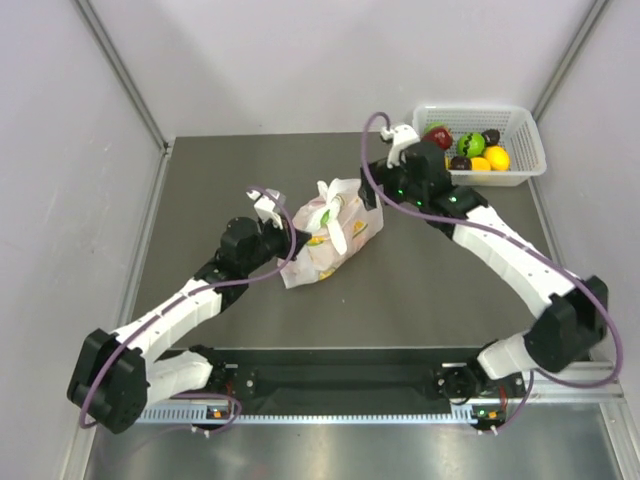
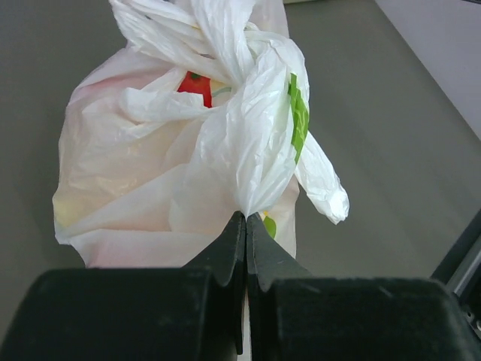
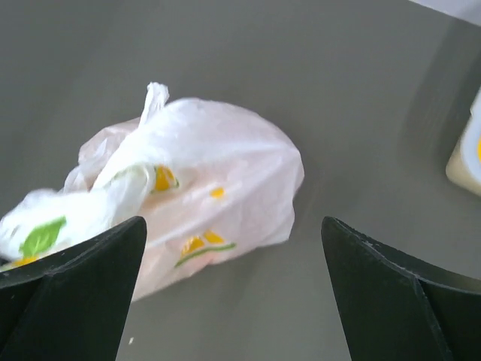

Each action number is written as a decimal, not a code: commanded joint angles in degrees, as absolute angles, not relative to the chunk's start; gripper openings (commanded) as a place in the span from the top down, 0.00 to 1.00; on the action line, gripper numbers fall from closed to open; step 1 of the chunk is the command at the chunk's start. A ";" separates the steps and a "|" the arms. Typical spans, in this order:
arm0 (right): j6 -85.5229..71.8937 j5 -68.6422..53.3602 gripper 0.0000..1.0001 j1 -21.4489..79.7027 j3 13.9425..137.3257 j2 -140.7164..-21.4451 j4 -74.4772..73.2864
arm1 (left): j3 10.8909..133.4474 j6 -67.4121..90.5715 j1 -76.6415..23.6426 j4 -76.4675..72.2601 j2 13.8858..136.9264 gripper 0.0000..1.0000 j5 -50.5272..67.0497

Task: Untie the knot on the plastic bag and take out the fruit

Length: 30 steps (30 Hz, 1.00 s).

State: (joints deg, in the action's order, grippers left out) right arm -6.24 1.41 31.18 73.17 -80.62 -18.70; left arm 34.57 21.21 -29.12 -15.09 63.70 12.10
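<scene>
The plastic bag [image 1: 328, 240] lies near the middle of the surface [image 1: 210, 180], between the 2 arms, with its knot [image 2: 225, 45] uppermost and not yet undone. The left end effector [image 2: 246, 219] is fully closed, and a fold of film just below the knot appears to be pinched between its tips. The right end effector [image 3: 233, 226] is spread wide, nothing is held in it, and it is poised above the bag's far right side.

The step in hand is judged to be the loosening of the knot. It would be done best with the bag anchored by the left pinch while 1 free ear of the knot is taken by the right end effector close to the crossing and drawn back along its threading. A slow pull is advised, since the thin film could be torn or the knot tightened by a hard tug.

The twist of the knot is shown by the left wrist and top views, and what is taken to be a red fruit [image 2: 195, 84] behind the film only by the left wrist view. The bag's smoother side is given by the right wrist view, where the knot is blurred. Only in the top view is the white basket [image 1: 500, 178] at the far right seen whole.
</scene>
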 commanded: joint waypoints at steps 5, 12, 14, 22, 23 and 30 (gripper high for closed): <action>5.44 1.32 0.00 35.50 84.55 -92.10 -25.84 | 32.52 18.46 -32.08 -11.43 60.38 1.00 12.05; 9.05 1.76 0.00 37.88 92.63 -101.50 -30.50 | 31.99 18.98 -33.13 -11.51 61.17 1.00 12.04; 9.58 2.28 0.00 38.58 93.60 -102.48 -29.80 | 31.82 18.99 -33.48 -11.69 61.08 1.00 12.13; 6.95 12.80 0.37 38.76 97.30 -106.79 -22.69 | 31.38 19.25 -34.54 -11.51 61.35 1.00 12.31; 6.42 14.31 0.66 38.67 97.29 -106.87 -21.89 | 31.29 19.25 -34.72 -11.60 61.09 1.00 12.22; -3.93 23.38 1.00 35.00 94.76 -103.99 -19.16 | 30.24 19.77 -35.07 -10.29 59.50 1.00 9.06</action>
State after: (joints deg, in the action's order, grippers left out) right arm 2.02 14.96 37.93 94.19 -107.02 -25.23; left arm 31.55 19.55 -34.52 -10.74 61.47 10.33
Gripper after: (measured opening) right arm 0.006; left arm 0.010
